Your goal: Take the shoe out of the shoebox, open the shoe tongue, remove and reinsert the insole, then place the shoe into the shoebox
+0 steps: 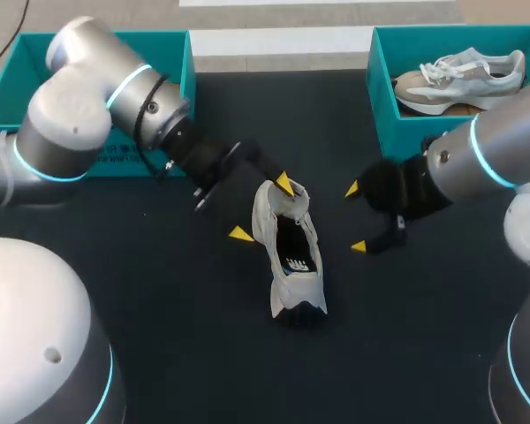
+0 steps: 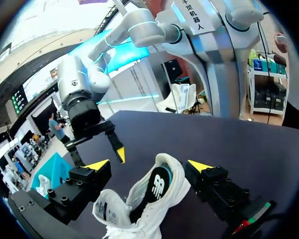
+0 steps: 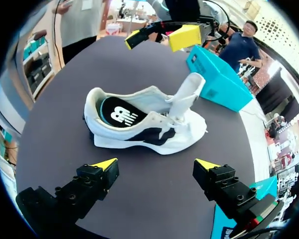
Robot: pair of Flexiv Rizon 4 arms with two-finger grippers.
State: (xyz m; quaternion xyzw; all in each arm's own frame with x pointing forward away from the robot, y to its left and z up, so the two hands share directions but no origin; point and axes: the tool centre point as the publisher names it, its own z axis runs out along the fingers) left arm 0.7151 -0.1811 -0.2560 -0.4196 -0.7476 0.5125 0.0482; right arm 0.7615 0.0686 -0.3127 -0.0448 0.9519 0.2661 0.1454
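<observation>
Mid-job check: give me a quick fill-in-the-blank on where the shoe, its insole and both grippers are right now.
1. The shoe stands on the table with its insole ___ it.
2. The left gripper and right gripper are both ___.
3. A second shoe lies in the shoebox on my ___ side.

Missing words: inside; open; right.

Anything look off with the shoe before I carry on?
Nothing stands out. The white sneaker sits upright on the black table, its white tongue raised and its black insole flat inside.
</observation>
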